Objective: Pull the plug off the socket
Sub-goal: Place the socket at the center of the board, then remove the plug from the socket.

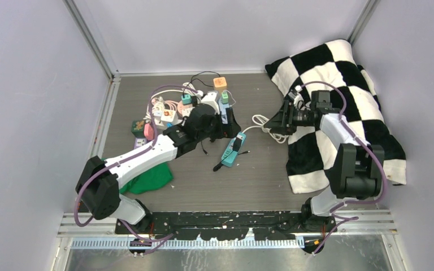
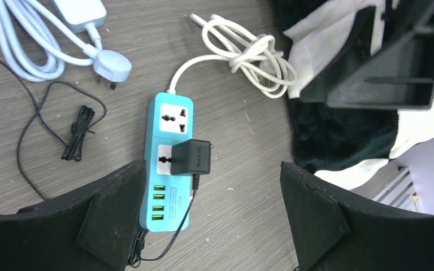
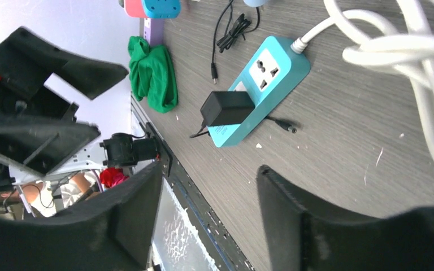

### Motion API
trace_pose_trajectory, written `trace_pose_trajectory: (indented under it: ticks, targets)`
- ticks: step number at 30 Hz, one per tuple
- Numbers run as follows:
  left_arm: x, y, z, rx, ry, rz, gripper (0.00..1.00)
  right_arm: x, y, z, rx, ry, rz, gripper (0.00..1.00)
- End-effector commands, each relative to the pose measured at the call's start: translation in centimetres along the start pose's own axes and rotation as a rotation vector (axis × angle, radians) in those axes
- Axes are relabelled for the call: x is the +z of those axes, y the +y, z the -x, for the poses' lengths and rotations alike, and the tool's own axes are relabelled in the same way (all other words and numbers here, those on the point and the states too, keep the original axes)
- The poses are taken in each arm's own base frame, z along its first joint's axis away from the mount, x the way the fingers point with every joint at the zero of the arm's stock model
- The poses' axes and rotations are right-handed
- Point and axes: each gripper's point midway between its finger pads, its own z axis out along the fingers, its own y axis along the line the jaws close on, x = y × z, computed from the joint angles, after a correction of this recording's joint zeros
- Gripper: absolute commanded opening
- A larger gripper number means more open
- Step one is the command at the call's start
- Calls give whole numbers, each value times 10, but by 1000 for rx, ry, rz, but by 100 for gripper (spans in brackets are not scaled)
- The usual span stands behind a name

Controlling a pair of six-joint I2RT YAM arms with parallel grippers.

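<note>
In the middle of the top view the black plug [image 1: 237, 143] sits pushed into the teal power strip [image 1: 228, 157] (its white cord [image 1: 263, 123] coils toward the checkered cloth [image 1: 339, 73] at right), the left gripper [image 2: 212, 169] hovering over it, spread and empty, the right gripper [image 3: 209, 172] likewise spread, holding nothing.

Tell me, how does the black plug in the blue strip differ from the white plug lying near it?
The black adapter plug is boxy and sits pushed into the teal power strip; the white plug is rounded and lies loose on the table, pins exposed. The black adapter plug trails a thin dark wire, while the white plug has a thick pale cable. Both are mains plugs with cords attached.
</note>
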Motion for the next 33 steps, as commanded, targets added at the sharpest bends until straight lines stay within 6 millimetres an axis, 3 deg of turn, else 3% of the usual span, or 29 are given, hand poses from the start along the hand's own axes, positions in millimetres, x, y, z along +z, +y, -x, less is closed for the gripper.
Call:
trace_pose_trajectory:
  ticks: [1, 7, 11, 19, 33]
  targets:
    - [8, -9, -12, 121, 26, 56, 87, 15, 10, 17, -10, 21, 3, 58]
    - [25, -4, -29, 205, 84, 173, 84, 53, 2, 7, 20, 106, -44, 26]
    - [38, 0, -35, 229, 90, 190, 76, 75, -5, 9, 83, 142, -54, 15]
    - [58, 2, -43, 261, 124, 205, 63, 109, -16, -5, 116, 229, -83, 11]
    - [80, 13, -63, 312, 184, 231, 49, 136, -33, -25, 110, 316, -154, 11]
